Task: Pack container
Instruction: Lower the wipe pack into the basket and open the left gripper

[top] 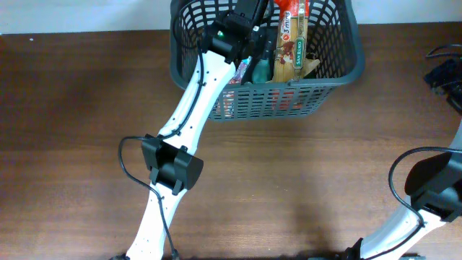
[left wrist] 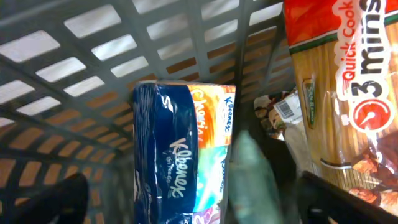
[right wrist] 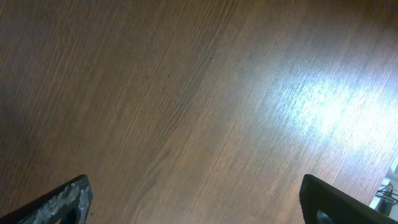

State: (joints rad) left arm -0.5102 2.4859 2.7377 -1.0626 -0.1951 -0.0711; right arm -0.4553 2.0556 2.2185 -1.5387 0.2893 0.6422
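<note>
The container point(top: 289, 101) is a dark grey lattice basket at the table's far edge; its slotted wall fills the left wrist view point(left wrist: 93, 56). My left gripper point(top: 253, 14) reaches down inside it. Its jaws point(left wrist: 193, 202) are open wide, with a blue Kleenex tissue pack point(left wrist: 180, 143) lying between them, touching neither finger. A blurred green item point(left wrist: 255, 180) lies beside the pack. An orange quick-cook pasta pack point(top: 292, 40) stands in the basket, to the right in the left wrist view point(left wrist: 348, 93). My right gripper point(right wrist: 196, 199) is open and empty over bare wood.
The brown wooden table point(top: 303, 188) spreads in front of the basket. The left arm point(top: 173, 162) crosses its middle. The right arm point(top: 433, 184) stands at the lower right. Black cables point(top: 444, 68) lie at the right edge.
</note>
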